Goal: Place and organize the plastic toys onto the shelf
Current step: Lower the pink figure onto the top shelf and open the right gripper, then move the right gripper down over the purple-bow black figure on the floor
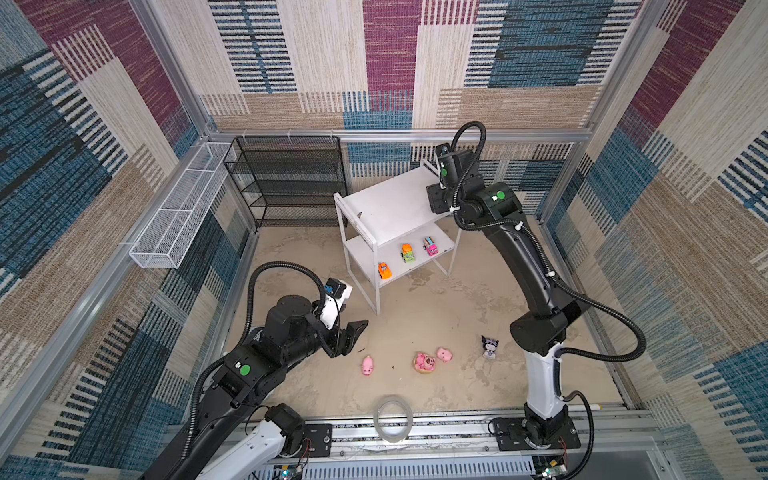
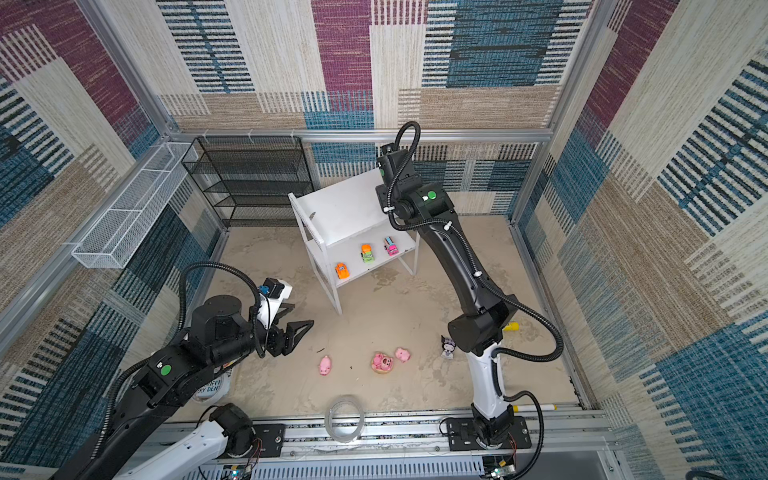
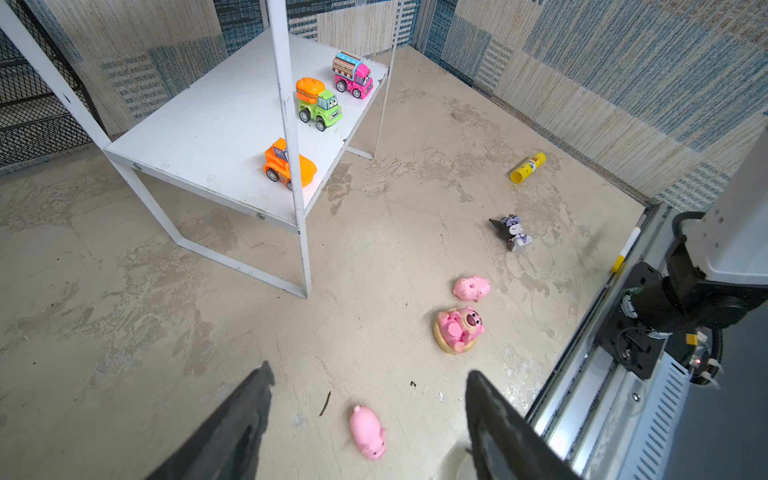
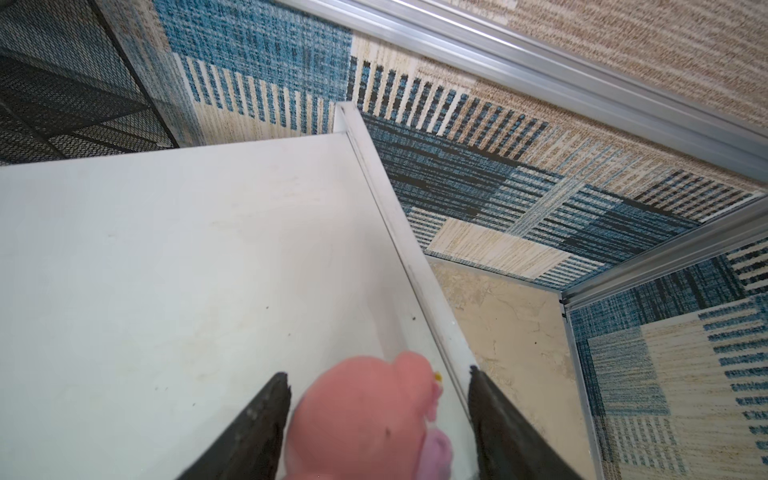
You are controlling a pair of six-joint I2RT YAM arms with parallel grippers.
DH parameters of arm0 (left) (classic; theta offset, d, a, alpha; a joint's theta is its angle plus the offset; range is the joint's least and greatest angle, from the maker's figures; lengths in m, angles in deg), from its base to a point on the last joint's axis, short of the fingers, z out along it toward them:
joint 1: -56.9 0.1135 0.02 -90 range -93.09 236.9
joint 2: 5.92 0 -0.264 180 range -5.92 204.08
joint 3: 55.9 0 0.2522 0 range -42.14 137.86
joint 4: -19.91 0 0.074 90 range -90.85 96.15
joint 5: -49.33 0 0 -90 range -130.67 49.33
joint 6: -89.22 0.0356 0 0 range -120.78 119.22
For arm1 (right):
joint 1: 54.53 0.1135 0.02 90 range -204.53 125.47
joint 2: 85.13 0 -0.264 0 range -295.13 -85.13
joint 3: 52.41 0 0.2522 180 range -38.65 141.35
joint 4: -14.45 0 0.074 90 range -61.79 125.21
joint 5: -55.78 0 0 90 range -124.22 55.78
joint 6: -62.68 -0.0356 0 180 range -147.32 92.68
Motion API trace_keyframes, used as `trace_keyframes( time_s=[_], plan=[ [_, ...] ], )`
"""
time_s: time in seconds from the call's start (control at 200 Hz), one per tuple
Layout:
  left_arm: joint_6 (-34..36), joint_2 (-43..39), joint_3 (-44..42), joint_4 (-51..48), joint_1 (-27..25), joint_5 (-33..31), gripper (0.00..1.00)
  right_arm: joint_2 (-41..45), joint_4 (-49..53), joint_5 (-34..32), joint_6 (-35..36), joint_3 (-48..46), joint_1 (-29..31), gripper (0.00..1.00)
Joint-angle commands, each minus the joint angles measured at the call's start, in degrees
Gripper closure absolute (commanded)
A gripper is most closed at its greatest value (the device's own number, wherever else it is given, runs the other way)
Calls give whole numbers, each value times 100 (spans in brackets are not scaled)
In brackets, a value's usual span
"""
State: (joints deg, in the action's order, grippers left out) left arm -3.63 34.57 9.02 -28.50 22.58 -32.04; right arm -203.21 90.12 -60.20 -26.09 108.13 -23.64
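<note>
The white shelf stands at the back. On its lower board sit an orange car, a green-orange car and a pink car. On the floor lie two pink pigs, a pink bear and a black-white figure. My left gripper hangs open above the nearer pig. My right gripper is open over the top board's right edge. A blurred pink toy lies between its fingers, with a gap on one side.
A black mesh rack and a white wire basket line the back left. A yellow tube lies near the right wall. A clear tape ring rests by the front rail, and a white cup under my left arm.
</note>
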Motion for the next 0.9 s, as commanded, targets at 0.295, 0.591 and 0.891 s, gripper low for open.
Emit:
trace_keyframes(
  time_s=[0.295, 0.591, 0.891],
  plan=[
    [171, 57, 19, -28, 60, 122, 26, 110, -525, 251, 125, 205, -5, 23],
    [136, 77, 47, -13, 75, 222, 26, 802, -381, 379, -172, -245, -3, 9],
    [127, 182, 54, 0, 80, 529, 25, 3772, -1120, 801, -1266, -4391, 13, 0]
  ],
)
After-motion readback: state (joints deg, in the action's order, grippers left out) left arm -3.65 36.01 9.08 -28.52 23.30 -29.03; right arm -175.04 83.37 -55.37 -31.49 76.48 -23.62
